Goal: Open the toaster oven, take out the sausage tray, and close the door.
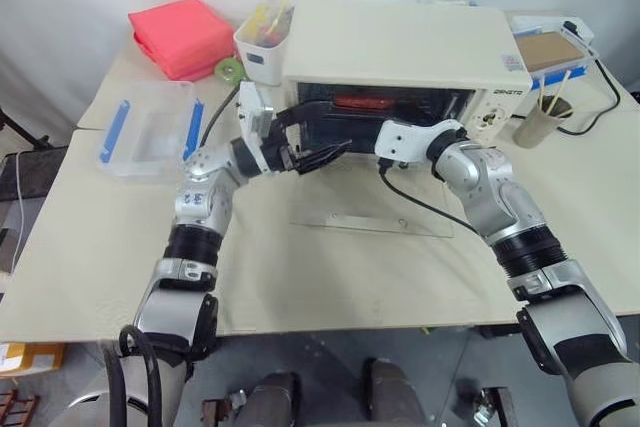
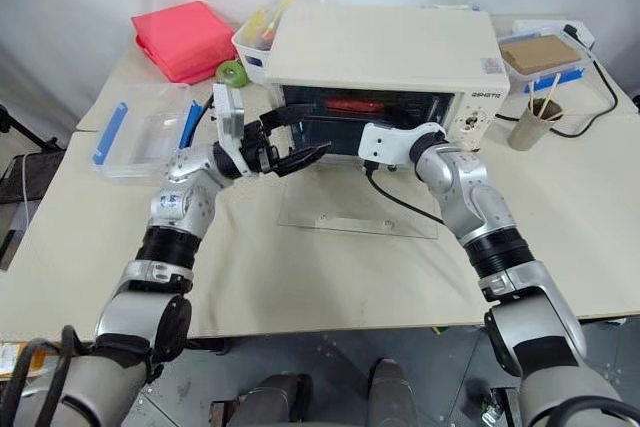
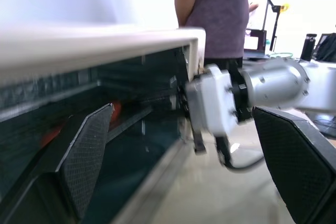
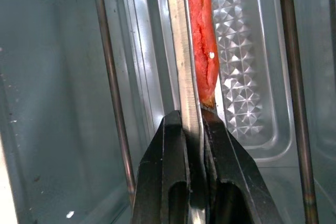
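My right gripper is clamped on the tray's front rim inside the oven, a detail my wrist view gives, sausage just past the fingertips. My left gripper hangs spread before the opening. The door lies flat on the cream counter.

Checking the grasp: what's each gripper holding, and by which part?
Right gripper is shut on the tray's front rim, inside the oven. Left gripper is open, holding nothing.
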Robot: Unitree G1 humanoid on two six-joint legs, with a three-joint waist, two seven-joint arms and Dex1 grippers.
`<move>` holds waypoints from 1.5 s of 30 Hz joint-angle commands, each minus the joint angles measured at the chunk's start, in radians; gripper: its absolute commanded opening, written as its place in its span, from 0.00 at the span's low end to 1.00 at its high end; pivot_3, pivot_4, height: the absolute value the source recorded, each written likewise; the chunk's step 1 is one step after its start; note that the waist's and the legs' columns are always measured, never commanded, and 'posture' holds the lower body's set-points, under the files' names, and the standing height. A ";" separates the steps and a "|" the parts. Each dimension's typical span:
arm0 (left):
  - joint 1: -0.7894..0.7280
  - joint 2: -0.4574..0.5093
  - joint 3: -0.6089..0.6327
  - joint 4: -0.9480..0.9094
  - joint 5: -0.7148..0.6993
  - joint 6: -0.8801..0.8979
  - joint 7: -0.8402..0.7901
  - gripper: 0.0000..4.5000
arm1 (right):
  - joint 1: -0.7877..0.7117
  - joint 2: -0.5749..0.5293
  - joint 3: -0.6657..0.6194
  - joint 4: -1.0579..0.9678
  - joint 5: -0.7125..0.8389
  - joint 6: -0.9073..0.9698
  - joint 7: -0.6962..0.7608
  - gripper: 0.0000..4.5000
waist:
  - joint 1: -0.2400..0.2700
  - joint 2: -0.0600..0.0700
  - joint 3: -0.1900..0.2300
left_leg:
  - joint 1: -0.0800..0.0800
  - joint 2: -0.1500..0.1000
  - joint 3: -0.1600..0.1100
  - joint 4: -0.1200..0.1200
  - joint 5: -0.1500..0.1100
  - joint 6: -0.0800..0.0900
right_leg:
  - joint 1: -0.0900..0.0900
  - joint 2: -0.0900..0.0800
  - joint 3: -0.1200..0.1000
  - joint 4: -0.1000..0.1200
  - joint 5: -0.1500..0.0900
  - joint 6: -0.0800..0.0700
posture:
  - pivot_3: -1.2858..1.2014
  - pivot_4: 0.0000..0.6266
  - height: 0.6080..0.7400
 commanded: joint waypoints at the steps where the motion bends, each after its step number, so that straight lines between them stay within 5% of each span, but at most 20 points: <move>1: -0.048 0.001 0.037 0.035 -0.006 -0.016 0.011 1.00 | 0.021 -0.020 -0.054 -0.115 0.038 0.014 0.022 0.00 | -0.001 0.000 0.000 | 0.000 0.000 0.000 0.000 0.000 0.000 | -0.001 0.000 -0.001 0.001 0.000 0.000 | 0.52 0.24 1.00; 18: -0.137 0.032 0.082 0.120 -0.029 0.083 -0.033 1.00 | 0.393 -0.149 -0.161 -0.707 0.040 0.149 0.268 0.00 | 0.015 0.000 0.000 | -0.003 -0.001 0.000 0.004 0.000 0.000 | 0.000 -0.001 -0.001 0.002 0.001 -0.001 | 0.52 0.24 1.00; 31: -0.088 0.091 0.133 0.100 -0.061 0.198 -0.061 1.00 | 0.686 -0.150 -0.192 -0.911 -0.056 0.120 0.207 0.00 | 0.012 0.000 0.000 | -0.001 -0.001 0.001 0.009 0.000 0.000 | 0.000 0.000 0.000 0.009 0.001 -0.001 | 0.52 0.24 1.00; 37: -0.036 0.188 0.153 0.012 -0.120 0.501 -0.035 1.00 | 0.725 -0.164 -0.231 -0.917 -0.070 0.024 0.145 0.00 | 0.012 0.000 0.000 | 0.000 -0.001 0.001 0.012 0.000 0.000 | 0.000 0.000 0.001 0.013 0.001 -0.001 | 0.52 0.24 1.00; 41: -0.025 0.302 0.128 -0.045 -0.176 0.972 0.007 1.00 | 0.721 -0.161 -0.240 -0.906 -0.056 -0.056 0.114 0.00 | 0.014 0.000 0.000 | 0.000 -0.002 -0.001 0.014 -0.001 0.001 | 0.000 0.000 0.001 0.015 0.001 -0.001 | 0.52 0.24 1.00; 45: -0.014 0.343 0.124 -0.100 -0.227 1.252 0.042 1.00 | 0.696 -0.151 -0.218 -0.868 -0.059 -0.100 0.109 0.00 | 0.014 0.000 0.000 | 0.000 -0.002 -0.002 0.015 -0.001 0.001 | 0.001 0.000 0.002 0.016 0.001 -0.001 | 0.52 0.24 1.00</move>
